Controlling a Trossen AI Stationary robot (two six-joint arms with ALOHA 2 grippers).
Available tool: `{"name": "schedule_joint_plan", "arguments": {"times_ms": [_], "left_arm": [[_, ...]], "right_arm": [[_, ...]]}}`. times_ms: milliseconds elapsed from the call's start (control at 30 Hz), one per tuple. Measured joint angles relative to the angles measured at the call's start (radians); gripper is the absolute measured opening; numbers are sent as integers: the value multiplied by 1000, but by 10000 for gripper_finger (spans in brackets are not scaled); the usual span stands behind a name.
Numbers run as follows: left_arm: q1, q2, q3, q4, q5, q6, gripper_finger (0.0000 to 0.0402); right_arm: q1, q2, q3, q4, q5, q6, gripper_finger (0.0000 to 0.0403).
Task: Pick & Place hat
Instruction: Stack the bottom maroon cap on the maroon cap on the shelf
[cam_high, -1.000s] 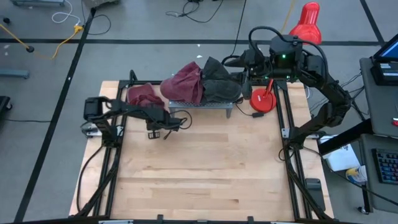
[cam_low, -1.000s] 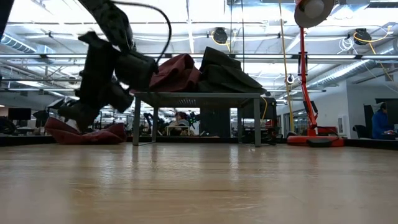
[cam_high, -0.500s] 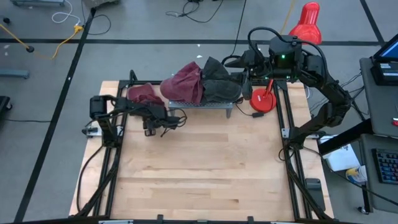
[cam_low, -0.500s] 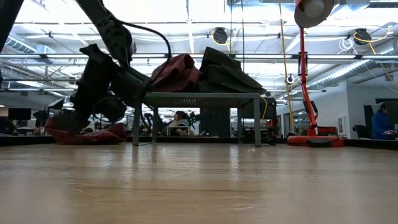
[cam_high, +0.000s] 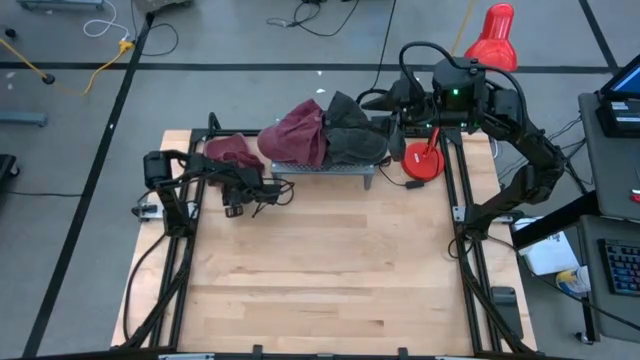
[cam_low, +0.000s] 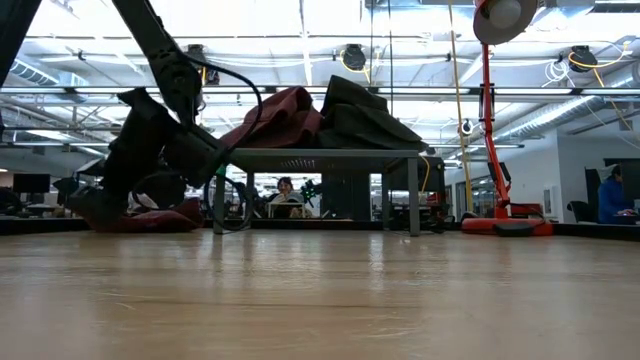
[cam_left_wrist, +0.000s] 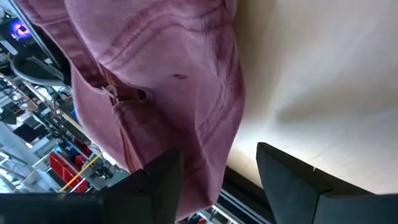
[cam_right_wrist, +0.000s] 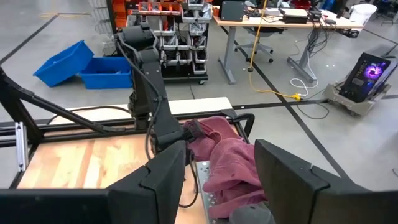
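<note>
A maroon hat (cam_high: 228, 150) lies crumpled on the table at the far left, beside a low metal rack (cam_high: 330, 168). The rack carries a second maroon hat (cam_high: 297, 132) and a dark hat (cam_high: 355, 138). My left gripper (cam_high: 232, 206) is low over the table just on the near side of the lying hat (cam_left_wrist: 155, 81). It slants downward, open, and a fold of the hat reaches in between its fingers (cam_left_wrist: 155, 186). My right gripper (cam_right_wrist: 221, 186) waits open and raised behind the rack's far right end (cam_high: 385, 100), holding nothing. My left gripper has the hat's near edge (cam_left_wrist: 208, 174) right beside one finger. I cannot tell whether the finger touches the cloth. The hat lies on the table.
A red lamp stands with its base (cam_high: 425, 160) at the rack's right end. The wooden table's near half (cam_high: 330, 280) is bare board. Black frame rails run along both sides of the table (cam_high: 180, 260).
My left gripper has moved toward the table's left edge and down, tipping further downward, closing on the maroon hat that lies on the table. The hats have stayed where they were.
</note>
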Motion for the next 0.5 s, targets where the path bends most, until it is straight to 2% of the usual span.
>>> {"name": "schedule_joint_plan", "arguments": {"times_ms": [300,500], "left_arm": [[32,0,-20,62,-1,81,174],[34,0,-20,66,30,160,108]], "right_arm": [[46,0,0,4,0,0,187],[81,0,0,4,0,0,187]]}}
